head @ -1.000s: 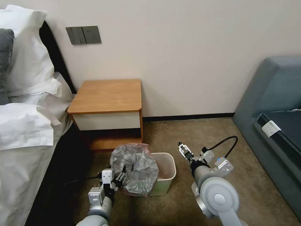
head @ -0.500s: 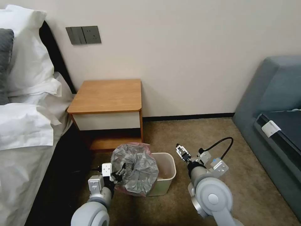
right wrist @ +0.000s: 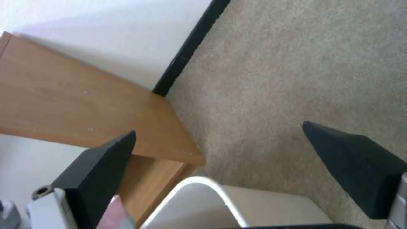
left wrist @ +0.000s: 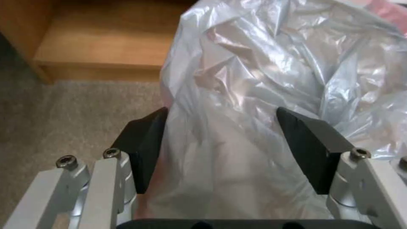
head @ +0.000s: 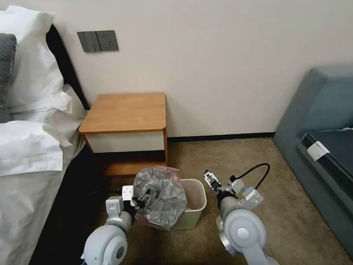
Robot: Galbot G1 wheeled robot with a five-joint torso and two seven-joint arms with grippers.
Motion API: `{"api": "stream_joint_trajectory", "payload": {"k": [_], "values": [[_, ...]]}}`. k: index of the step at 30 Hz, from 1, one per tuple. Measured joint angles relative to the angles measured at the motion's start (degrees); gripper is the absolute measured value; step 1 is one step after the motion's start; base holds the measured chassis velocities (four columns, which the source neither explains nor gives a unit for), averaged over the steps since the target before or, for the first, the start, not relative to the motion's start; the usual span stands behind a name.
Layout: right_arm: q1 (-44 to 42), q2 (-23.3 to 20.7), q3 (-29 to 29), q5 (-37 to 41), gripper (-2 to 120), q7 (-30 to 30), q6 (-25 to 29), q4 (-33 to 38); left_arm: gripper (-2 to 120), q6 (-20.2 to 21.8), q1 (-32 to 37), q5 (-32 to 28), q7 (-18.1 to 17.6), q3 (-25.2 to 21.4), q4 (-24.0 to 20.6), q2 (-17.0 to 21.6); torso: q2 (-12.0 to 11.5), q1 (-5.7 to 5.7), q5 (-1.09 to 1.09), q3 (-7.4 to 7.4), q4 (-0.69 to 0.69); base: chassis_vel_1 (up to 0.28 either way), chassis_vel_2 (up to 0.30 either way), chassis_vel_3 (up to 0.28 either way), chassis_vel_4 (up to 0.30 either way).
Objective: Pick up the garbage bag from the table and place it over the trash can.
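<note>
Low in the middle of the head view, the garbage bag [head: 160, 198] sits bunched and crinkled over the left part of the trash can [head: 195, 206], its grey plastic mounded above the rim and spilling down the can's left side, with a pinkish edge showing along the top and bottom of the heap. The right part of the can's mouth lies uncovered, the cream rim plain to see. The left gripper [head: 141, 199] is pressed against the bag's left flank, toward the lower left of the frame. In the left wrist view its two dark fingers [left wrist: 142, 149] stand wide apart with the bag [left wrist: 263, 95] filling the gap between them and billowing toward the upper right of that picture; the plastic lies against the inner faces, yet the jaws are spread rather than pinched, so the bag is not clamped. The right gripper [head: 210, 181] hovers to the right of the can, just beside its right rim and apart from the bag, over the carpet [head: 235, 154]. In the right wrist view its fingers [right wrist: 101, 171] are spread wide with nothing between them; the can's curved rim [right wrist: 212, 194] shows at the bottom centre and the table [right wrist: 76, 105] at the left. In the head view the table [head: 125, 112] stands above the can, against the wall, its orange-brown top bare.
</note>
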Motion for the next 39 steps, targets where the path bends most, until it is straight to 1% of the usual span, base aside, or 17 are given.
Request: {"api": "stream_joint_trajectory", "payload": {"k": [12,19,24,26,28,29,33,34,37,38,39], "values": [[0.6,0.5,0.9,0.0,100,-0.5,0.1,-1.2,69,0.8,-1.2,-2.0,-1.6,1.4,2.2,0.2,0.0,0.00,0.00,0.00,0.01,0.000,0.000,0.000,0.000],[0.9,0.5,1.2,0.0,100,-0.8,0.1,-1.8,69,1.0,-2.1,-2.5,-1.9,1.7,3.3,0.2,0.0,0.00,0.00,0.00,0.00,0.000,0.000,0.000,0.000],[1.2,0.4,1.4,0.0,100,-0.9,0.1,-2.1,64,1.2,-2.5,-2.6,-2.0,1.9,3.7,0.2,0.0,0.00,0.00,0.00,0.00,0.000,0.000,0.000,0.000],[1.3,0.4,1.5,0.0,100,-0.9,0.1,-2.2,56,1.3,-2.5,-2.6,-2.0,1.9,3.8,0.2,0.0,0.00,0.00,0.00,0.00,0.000,0.000,0.000,0.000],[1.4,0.3,1.5,-0.1,100,-1.0,0.1,-2.4,44,1.4,-2.4,-2.6,-2.0,2.0,3.8,0.2,0.0,0.00,0.00,0.00,0.00,0.000,0.000,0.000,0.000],[1.4,0.3,1.5,-0.1,100,-1.0,0.1,-2.4,44,1.4,-2.4,-2.6,-2.0,2.0,3.8,0.2,0.0,0.00,0.00,0.00,0.00,0.000,0.000,0.000,0.000],[1.4,0.5,1.3,-0.4,100,-1.3,0.2,-2.5,27,1.4,-2.0,-3.0,-2.1,1.8,3.7,0.2,0.0,0.00,0.00,0.00,0.00,0.000,0.000,0.000,0.000],[1.4,0.5,1.3,-0.4,100,-1.3,0.2,-2.5,27,1.4,-2.0,-3.0,-2.1,1.8,3.7,0.2,0.0,0.00,0.00,0.00,0.00,0.000,0.000,0.000,0.000],[1.4,0.6,0.9,-0.8,100,-1.5,0.2,-2.5,13,1.0,-1.6,-3.5,-1.9,1.6,3.4,0.1,0.0,0.00,0.00,0.00,0.00,0.000,0.000,0.000,0.000],[1.4,0.6,0.9,-0.8,100,-1.5,0.2,-2.5,13,1.0,-1.6,-3.5,-1.9,1.6,3.4,0.1,0.0,0.00,0.00,0.00,0.00,0.000,0.000,0.000,0.000],[1.4,0.6,0.8,-1.0,100,-1.6,0.2,-2.4,9,0.4,-1.3,-3.8,-1.7,1.5,3.2,0.0,0.0,0.00,0.00,0.00,0.00,0.000,0.000,0.000,0.000]]}}
